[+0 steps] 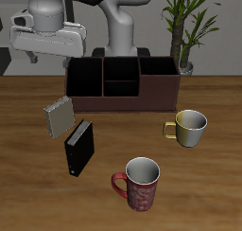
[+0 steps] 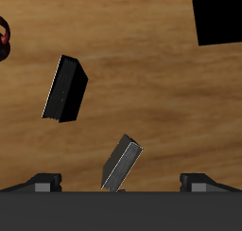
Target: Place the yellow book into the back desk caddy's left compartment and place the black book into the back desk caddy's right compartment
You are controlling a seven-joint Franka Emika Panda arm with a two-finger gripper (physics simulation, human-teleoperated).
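Claw (image 1: 36, 57) hangs high above the table (image 1: 28, 187), beyond the end of the back desk caddy (image 1: 123, 83) nearest the two books, with nothing between its fingers; the wrist view shows both fingertips (image 2: 43, 181) set wide apart, so the jaws stand fully spread. Below it, the yellow book (image 1: 58, 116) stands tilted on the wood just in front of the caddy, its pale speckled cover facing outward. The black book (image 1: 79, 148) stands upright just beside it, nearer the table's front edge, close to the yellow one, though I cannot tell whether they touch. Both books are outside the caddy, whose dark compartments hold nothing visible. A yellow-green mug (image 1: 189, 129) sits in front of the caddy's other end, and a red patterned mug (image 1: 140, 185) stands nearest the front edge.
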